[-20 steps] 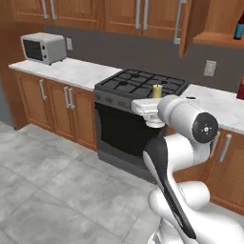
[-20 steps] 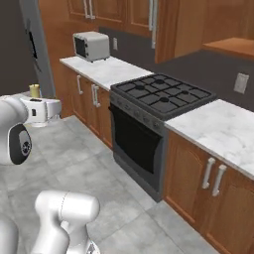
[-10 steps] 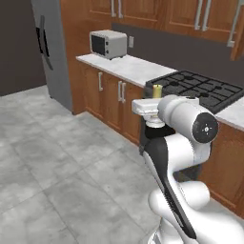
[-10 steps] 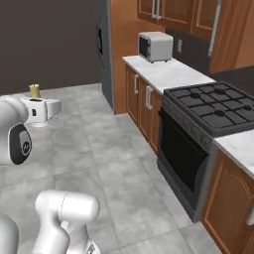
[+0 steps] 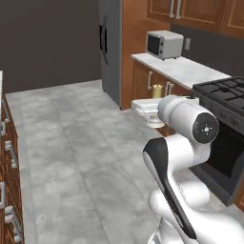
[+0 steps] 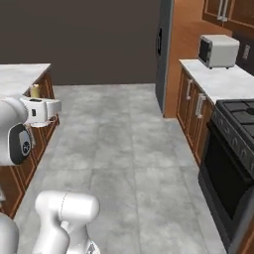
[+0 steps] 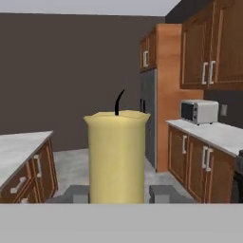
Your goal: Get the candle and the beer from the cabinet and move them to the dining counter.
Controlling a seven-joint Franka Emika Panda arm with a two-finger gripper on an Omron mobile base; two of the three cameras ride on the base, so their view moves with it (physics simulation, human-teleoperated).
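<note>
We see the candle (image 7: 116, 156) standing upright between the two fingertips (image 7: 163, 193) of the gripper (image 7: 117, 194), its long axis vertical and its dark wick pointing up with a slight curl to one side. The jaws pinch the candle's lower body from either side, so it sits squarely between them. In the left base view the candle (image 5: 157, 91) pokes up just above the gripper (image 5: 147, 107); in the right base view it (image 6: 34, 92) rises just behind the gripper (image 6: 44, 110). Beyond the jaws lie the microwave (image 7: 199, 111) on a counter, and a marble-topped counter (image 7: 19, 152) opposite it.
</note>
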